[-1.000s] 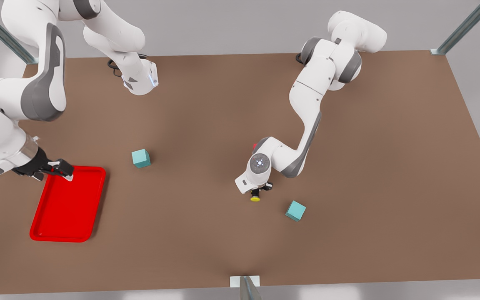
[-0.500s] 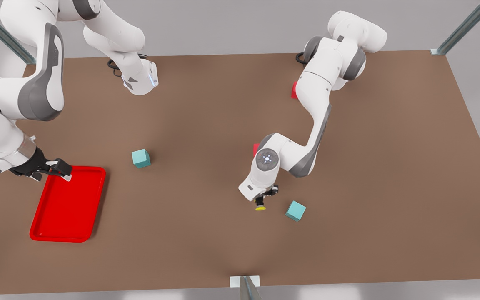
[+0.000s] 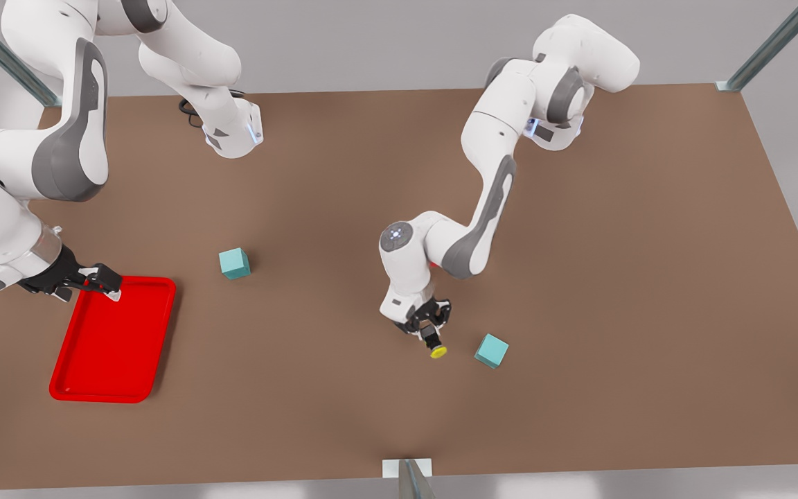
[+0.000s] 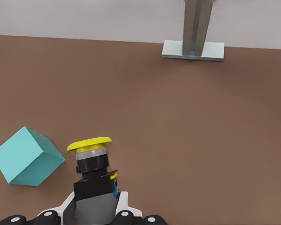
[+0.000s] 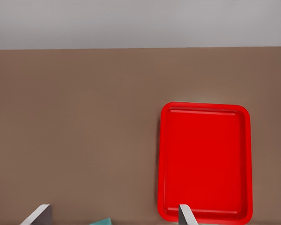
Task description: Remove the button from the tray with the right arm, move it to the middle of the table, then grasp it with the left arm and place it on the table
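Yellow-capped button [image 3: 436, 344] clamped in left gripper [image 3: 431, 331], cap end aimed away from wrist, wrist swung round since earlier, right gripper [image 3: 109, 288] fingers spread, waiting at tray [image 3: 113, 388]

Simulated lab bench: bare brown table [image 3: 648, 277], metal frame posts [image 3: 773, 45], grey backdrop.

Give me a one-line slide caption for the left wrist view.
Left gripper shut on the button, yellow cap outward, above the brown table beside a teal cube.
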